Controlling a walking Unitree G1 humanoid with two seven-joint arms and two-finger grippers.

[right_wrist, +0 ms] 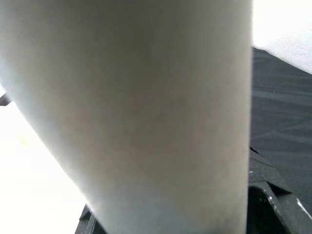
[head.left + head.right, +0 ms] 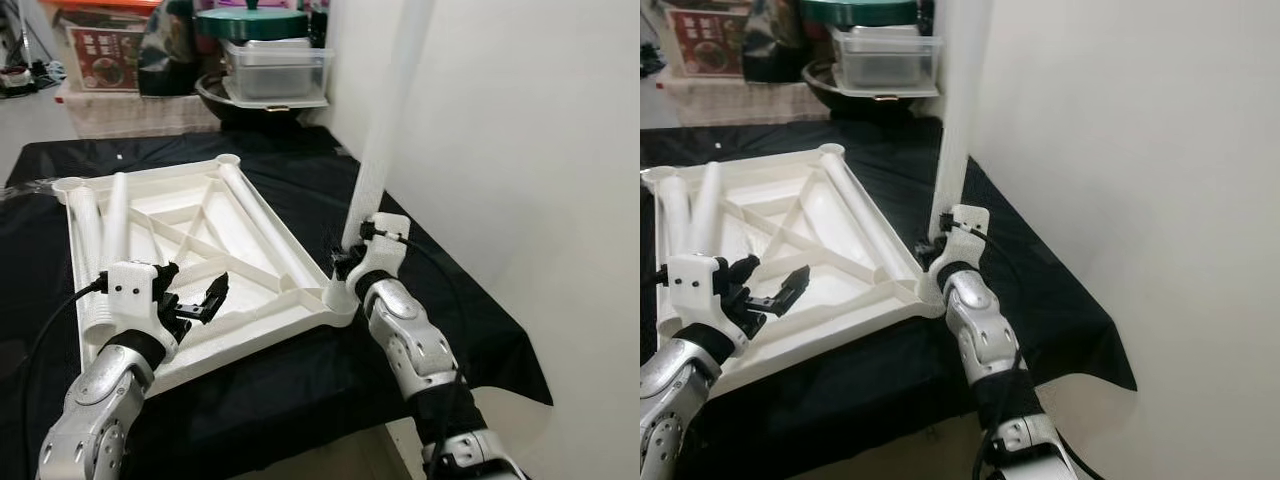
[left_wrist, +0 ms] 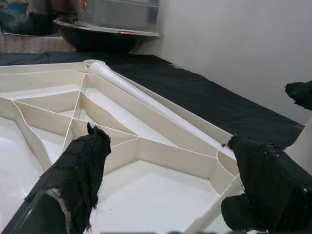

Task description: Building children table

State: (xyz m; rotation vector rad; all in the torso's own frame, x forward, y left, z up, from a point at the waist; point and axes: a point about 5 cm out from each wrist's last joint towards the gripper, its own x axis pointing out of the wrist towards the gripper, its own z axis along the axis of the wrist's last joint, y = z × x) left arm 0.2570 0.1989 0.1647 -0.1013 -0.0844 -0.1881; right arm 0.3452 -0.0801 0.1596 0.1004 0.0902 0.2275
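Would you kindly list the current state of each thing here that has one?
Tabletop: upside down on the black cloth.
Upright leg: standing in the near right corner socket.
Loose legs: lying on the tabletop.
Left end effector: open, empty.
Right end effector: shut on the upright leg.

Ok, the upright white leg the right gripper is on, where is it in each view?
Left eye: upright leg, right of centre, right gripper at its base.
Right eye: centre.
Left wrist: lower right edge.
Right wrist: close up.
Shared landmark: tabletop's near corner socket.
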